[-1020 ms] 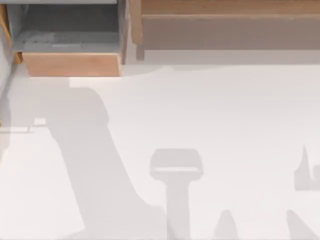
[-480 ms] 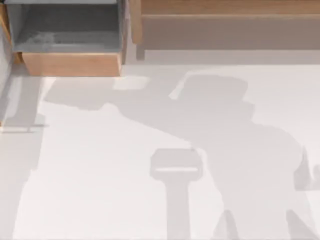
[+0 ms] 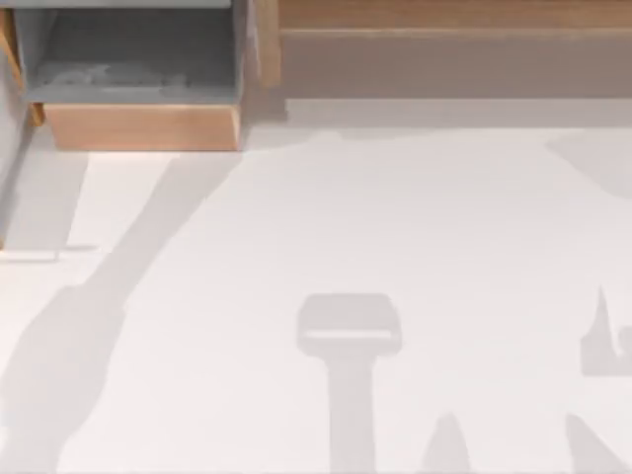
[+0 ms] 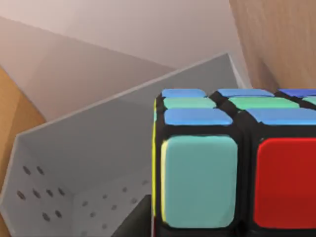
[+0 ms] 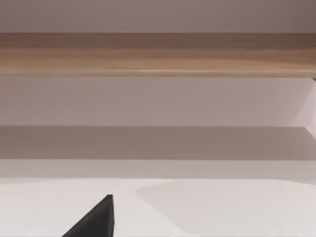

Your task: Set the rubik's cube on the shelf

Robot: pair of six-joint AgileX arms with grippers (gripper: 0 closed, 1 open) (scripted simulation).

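Close up, one rubik's cube (image 4: 232,163) sits beside one grey perforated box (image 4: 89,163).

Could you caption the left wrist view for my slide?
Rubik's cube seen close up, with a grey perforated box behind it.

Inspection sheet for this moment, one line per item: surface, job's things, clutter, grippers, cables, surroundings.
Surface: white table, crossed by grey shadows.
Job's things: rubik's cube close before the left wrist camera, beside a grey perforated panel; the shelf runs along the table's far edge, nothing on the part in view.
Clutter: nothing seen.
Grippers: a dark finger tip of the right gripper above the table, facing the shelf.
Cables: nothing seen.
Surroundings: grey-lined box with wooden front at far left.
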